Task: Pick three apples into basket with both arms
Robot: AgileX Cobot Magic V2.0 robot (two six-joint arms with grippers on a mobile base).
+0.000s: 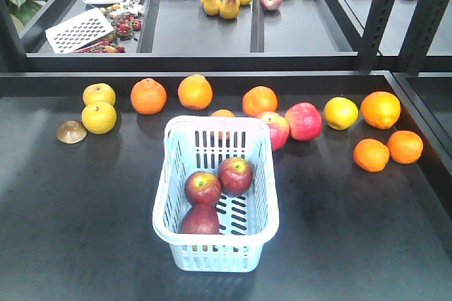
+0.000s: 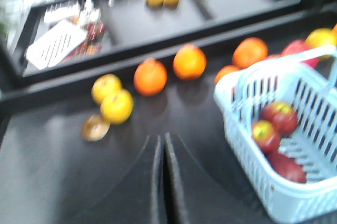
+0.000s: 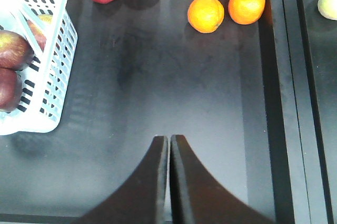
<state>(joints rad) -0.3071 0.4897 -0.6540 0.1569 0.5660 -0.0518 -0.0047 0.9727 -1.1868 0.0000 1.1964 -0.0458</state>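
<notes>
Bare tabletop (image 1: 85, 230) left, right, front of basket (image 1: 169, 174); fruit row (image 1: 260, 100) crowds behind it.

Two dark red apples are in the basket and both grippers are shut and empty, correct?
Not quite: the front view shows three apples in the basket, not two. The rest holds: the left gripper and right gripper are shut and empty.

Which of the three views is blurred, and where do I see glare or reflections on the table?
The left wrist view is blurred: oranges and basket have soft edges. The front view is sharp, with pale glare on the black table. The right wrist view is sharp too; the basket mirrors faintly on the table beside it.
</notes>
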